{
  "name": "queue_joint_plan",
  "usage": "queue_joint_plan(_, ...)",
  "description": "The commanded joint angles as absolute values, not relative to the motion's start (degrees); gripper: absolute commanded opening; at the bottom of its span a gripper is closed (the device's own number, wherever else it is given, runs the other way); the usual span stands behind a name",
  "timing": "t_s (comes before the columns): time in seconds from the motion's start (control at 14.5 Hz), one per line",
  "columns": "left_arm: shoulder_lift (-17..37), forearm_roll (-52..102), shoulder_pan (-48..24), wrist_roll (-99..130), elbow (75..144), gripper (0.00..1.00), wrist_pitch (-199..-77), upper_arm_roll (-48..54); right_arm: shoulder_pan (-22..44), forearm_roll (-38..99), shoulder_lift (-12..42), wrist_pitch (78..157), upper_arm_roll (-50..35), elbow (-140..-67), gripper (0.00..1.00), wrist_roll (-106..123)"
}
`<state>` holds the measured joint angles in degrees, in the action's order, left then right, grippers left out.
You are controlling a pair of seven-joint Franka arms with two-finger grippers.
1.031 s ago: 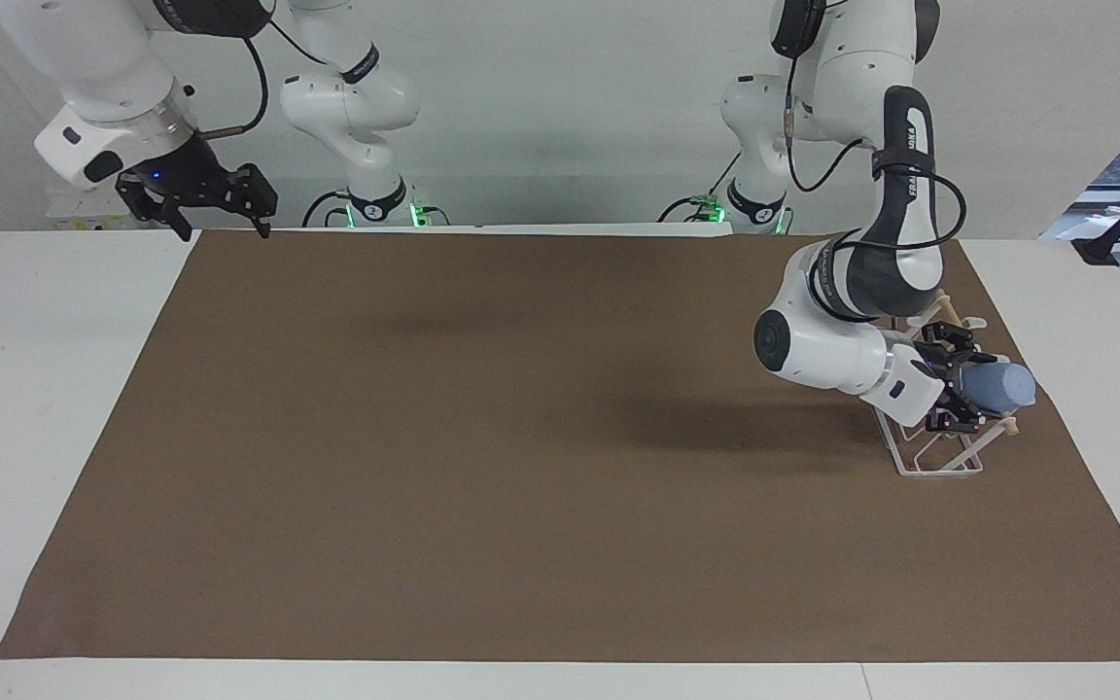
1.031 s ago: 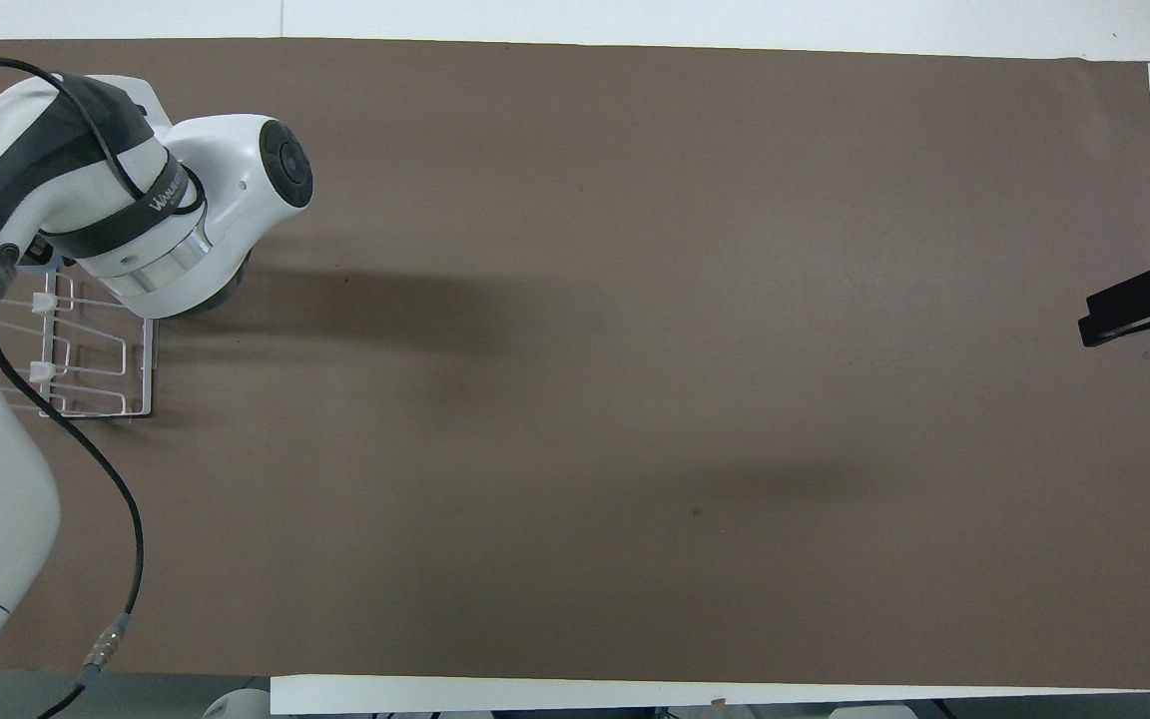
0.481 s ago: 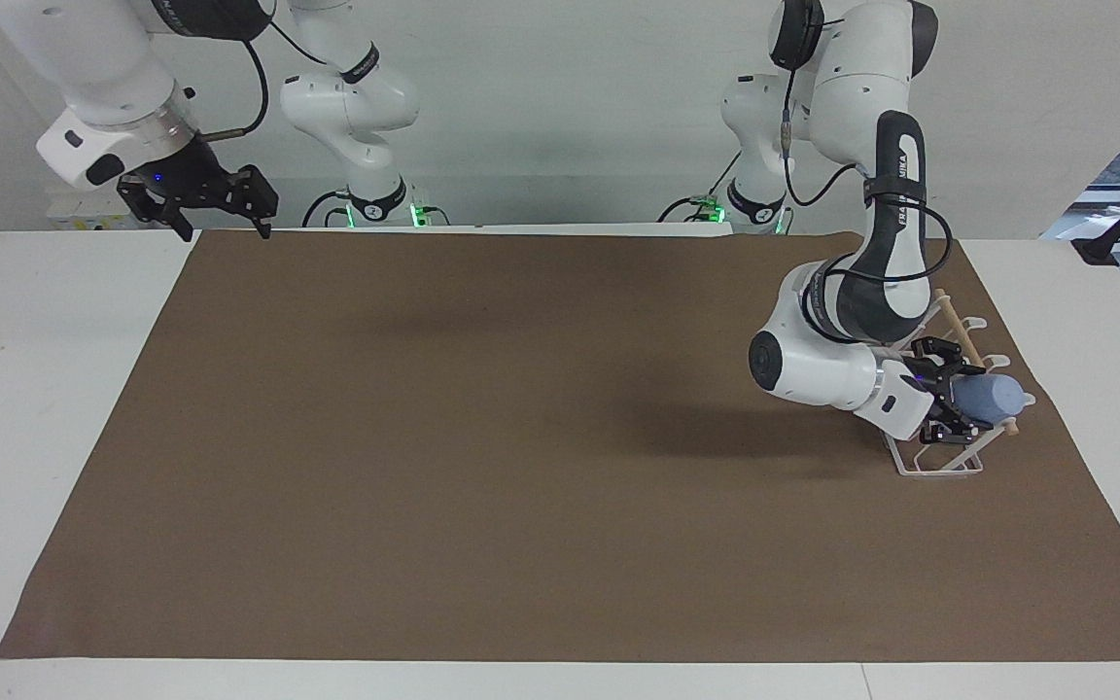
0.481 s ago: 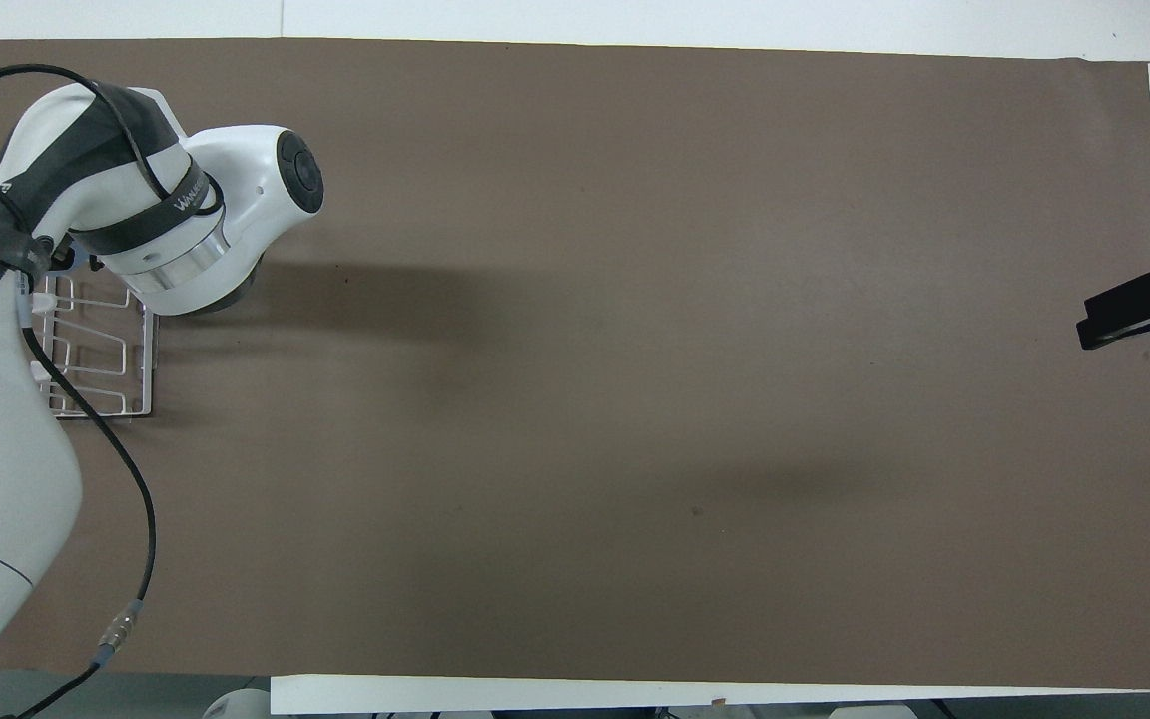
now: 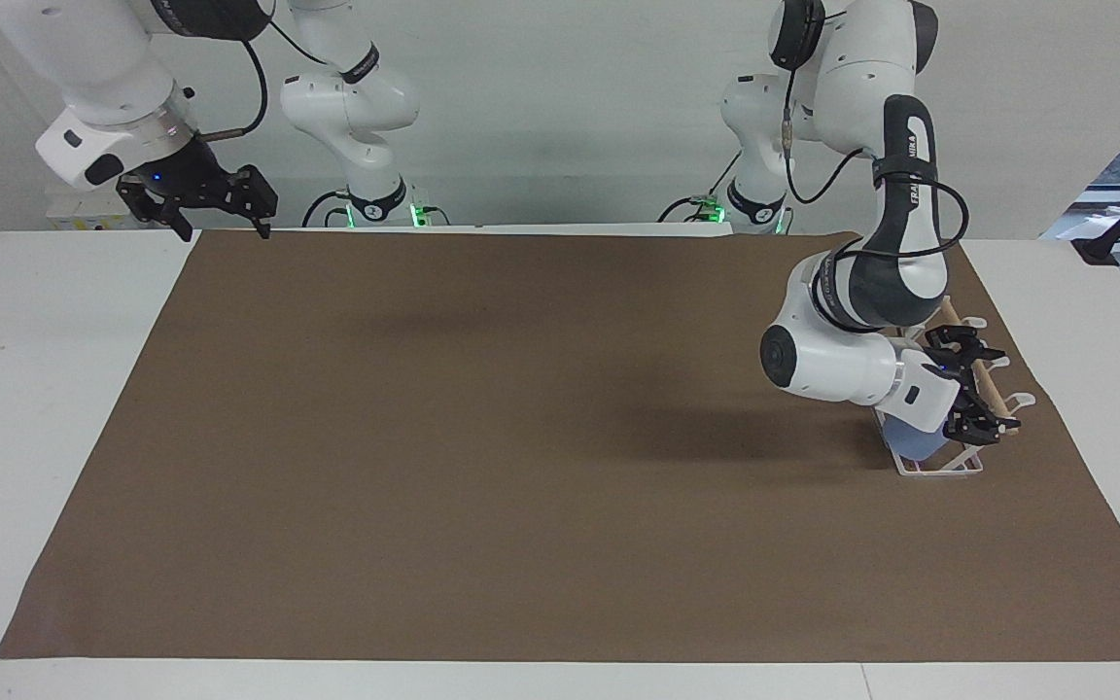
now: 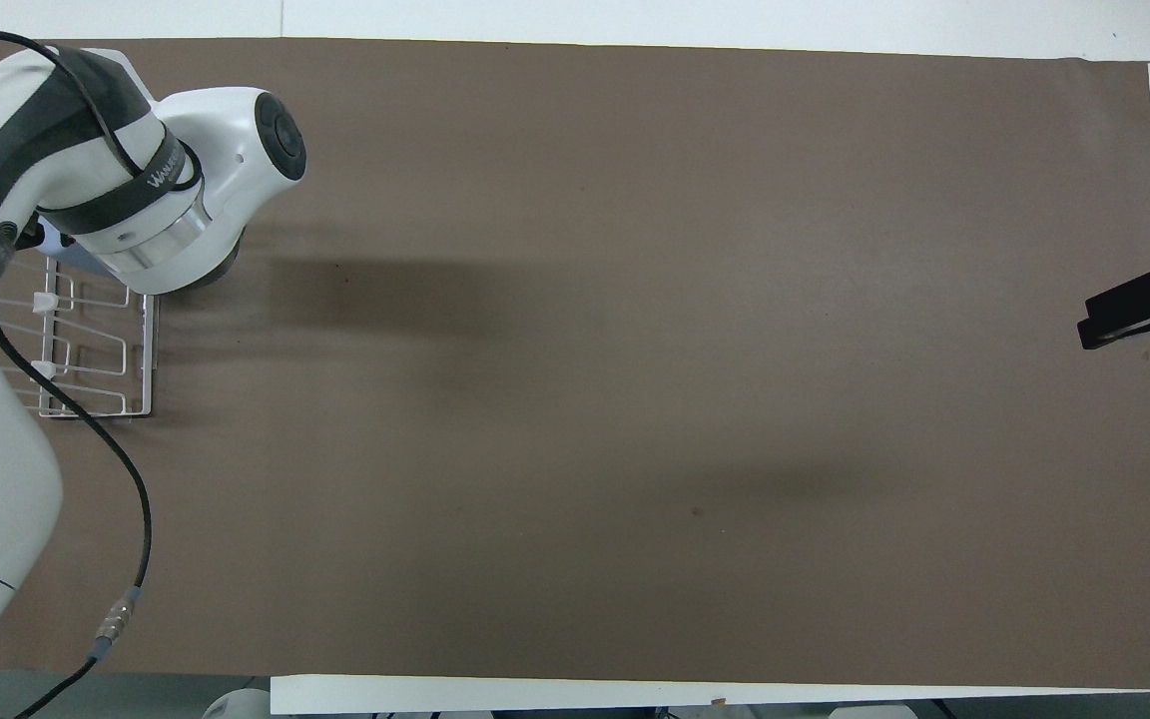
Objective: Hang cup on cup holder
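Cup [image 5: 913,444], pale blue matte plastic, sits in the white wire holder [image 5: 949,465], orientation hidden; left claw [image 5: 978,387] spread beside the dowel [image 5: 978,372]; right claw [image 5: 198,202] spread, waiting.

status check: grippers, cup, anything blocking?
Left gripper open over the cup holder, nothing held. Right gripper open, waiting by its end of the table. Cup low in the holder, mostly hidden under the left wrist. Nothing in the way.

There was one light-blue cup [image 5: 913,445] in one white wire cup holder [image 5: 968,465] on one brown mat [image 5: 521,437], with two robot arms beside it.
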<state>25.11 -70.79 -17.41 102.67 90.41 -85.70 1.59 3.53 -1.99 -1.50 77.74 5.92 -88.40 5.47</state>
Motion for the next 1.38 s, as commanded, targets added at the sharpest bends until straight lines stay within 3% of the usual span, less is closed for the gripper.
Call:
queue_joint_plan(0.0,18.0,-67.7,-15.6,89.9,89.9,1.00,-87.1,1.8,3.3,-3.0,-2.2,78.0,5.8,-89.2,0.99,6.1)
queue_joint_plan(0.55,5.7,-24.0,-3.4,43.4,89.5,1.00,-94.5,1.5,3.3,-3.0,-2.2,78.0,5.8,-89.2,0.99,6.1)
queue_joint_plan(1.03,3.3,-2.4,-2.9,13.5,88.5,1.00,-85.0,2.0,3.3,-3.0,-2.2,77.9,5.8,-89.2,0.99,6.1)
queue_joint_plan(1.31,3.5,2.5,-4.9,12.8,86.6,1.00,-84.2,2.4,3.3,-3.0,-2.2,77.7,5.8,-89.2,0.99,6.2)
